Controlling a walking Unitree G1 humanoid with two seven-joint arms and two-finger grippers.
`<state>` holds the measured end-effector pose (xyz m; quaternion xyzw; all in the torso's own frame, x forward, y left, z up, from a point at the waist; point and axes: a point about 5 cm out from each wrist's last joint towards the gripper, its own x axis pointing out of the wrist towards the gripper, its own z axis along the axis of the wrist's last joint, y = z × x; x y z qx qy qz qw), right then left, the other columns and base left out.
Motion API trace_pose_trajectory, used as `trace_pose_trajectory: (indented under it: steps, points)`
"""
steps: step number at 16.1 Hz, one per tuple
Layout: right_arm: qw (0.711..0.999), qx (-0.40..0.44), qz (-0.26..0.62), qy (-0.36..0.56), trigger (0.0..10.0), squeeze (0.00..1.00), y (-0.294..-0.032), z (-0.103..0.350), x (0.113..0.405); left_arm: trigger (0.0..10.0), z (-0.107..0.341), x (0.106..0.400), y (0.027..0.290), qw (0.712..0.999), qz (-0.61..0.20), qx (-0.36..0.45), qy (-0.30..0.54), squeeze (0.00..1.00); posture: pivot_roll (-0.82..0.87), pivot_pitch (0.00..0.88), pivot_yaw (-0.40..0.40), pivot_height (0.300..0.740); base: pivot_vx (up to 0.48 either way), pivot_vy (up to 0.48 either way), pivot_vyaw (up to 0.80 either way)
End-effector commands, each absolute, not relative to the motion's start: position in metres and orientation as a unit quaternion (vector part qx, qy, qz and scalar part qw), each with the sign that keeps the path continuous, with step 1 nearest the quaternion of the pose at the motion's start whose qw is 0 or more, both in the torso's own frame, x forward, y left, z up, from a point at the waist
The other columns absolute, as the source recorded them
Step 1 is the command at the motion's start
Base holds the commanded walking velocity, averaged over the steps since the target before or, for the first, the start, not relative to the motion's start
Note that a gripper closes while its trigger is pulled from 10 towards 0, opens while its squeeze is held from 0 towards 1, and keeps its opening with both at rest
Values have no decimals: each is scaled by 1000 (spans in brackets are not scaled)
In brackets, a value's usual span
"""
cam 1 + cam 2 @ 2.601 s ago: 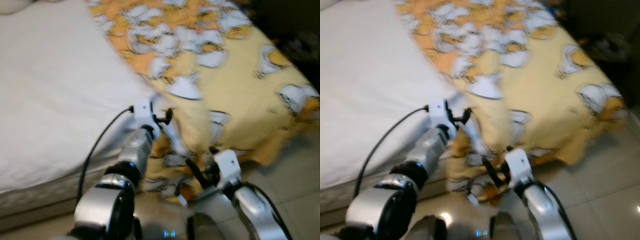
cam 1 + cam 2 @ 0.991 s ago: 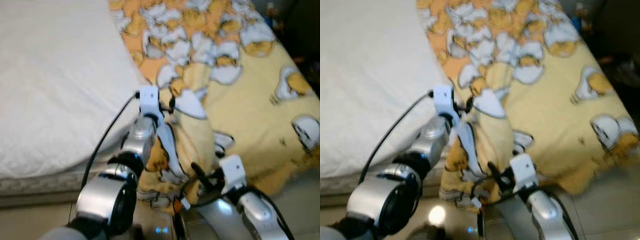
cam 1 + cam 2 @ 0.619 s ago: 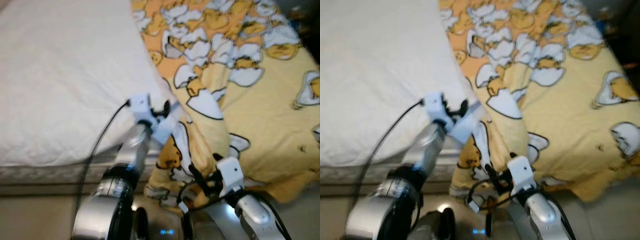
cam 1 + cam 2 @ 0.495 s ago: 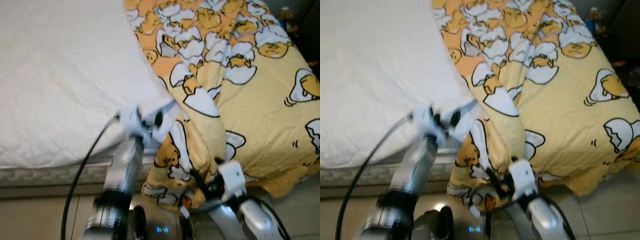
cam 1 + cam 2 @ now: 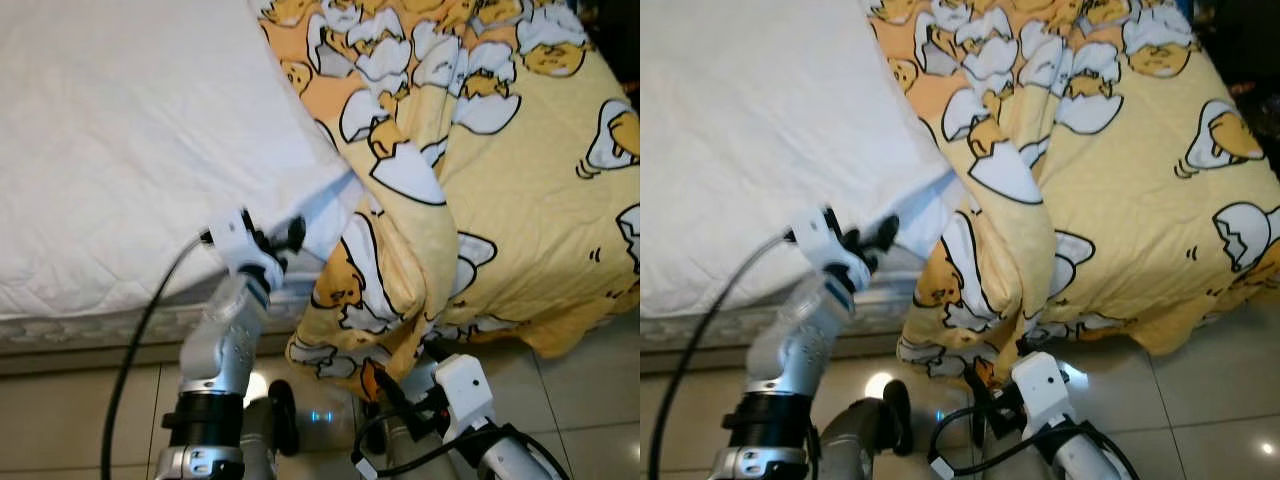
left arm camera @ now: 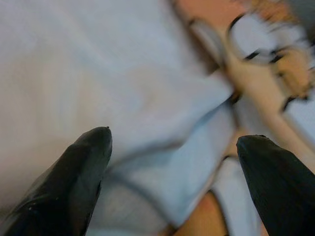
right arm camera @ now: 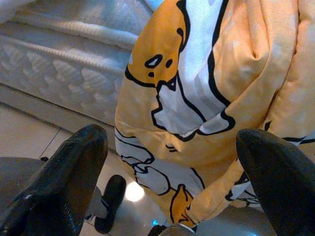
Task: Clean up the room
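No words, labels, brand names, numbers or signs can be read anywhere in these views. The yellow blanket [image 5: 500,190] draped over the bed carries only a repeating cartoon print of egg yolks and cracked white shells, with no lettering among the figures.

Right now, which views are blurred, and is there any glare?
Left wrist view: smeared, the white sheet soft behind the left tool. Right wrist view: sharp. Eye views: fairly clear, with a bright glare spot on the floor tile.
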<state>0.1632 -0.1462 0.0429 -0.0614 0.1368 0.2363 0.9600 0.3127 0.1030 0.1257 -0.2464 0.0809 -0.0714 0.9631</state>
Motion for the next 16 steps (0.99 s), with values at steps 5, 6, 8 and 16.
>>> trace_pose_trajectory:
  steps: [5,6,8,16]
  points:
    - [958,-58,235,155,10000,4,-149,41,155,10000,133,261,51,956,-163,-207,128,0,-272,338,54,731,0,0,0]
    - [959,-59,232,152,10000,0,-150,42,157,10000,141,261,54,964,-179,-153,125,0,-269,331,55,731,0,0,0]
    - [961,-58,229,143,10000,0,-153,45,161,10000,129,256,72,956,-196,-65,208,0,-253,312,57,731,0,0,0]
    - [962,-53,240,123,10000,8,-144,51,170,10000,85,302,87,922,-52,-315,219,0,-272,290,41,731,0,0,0]
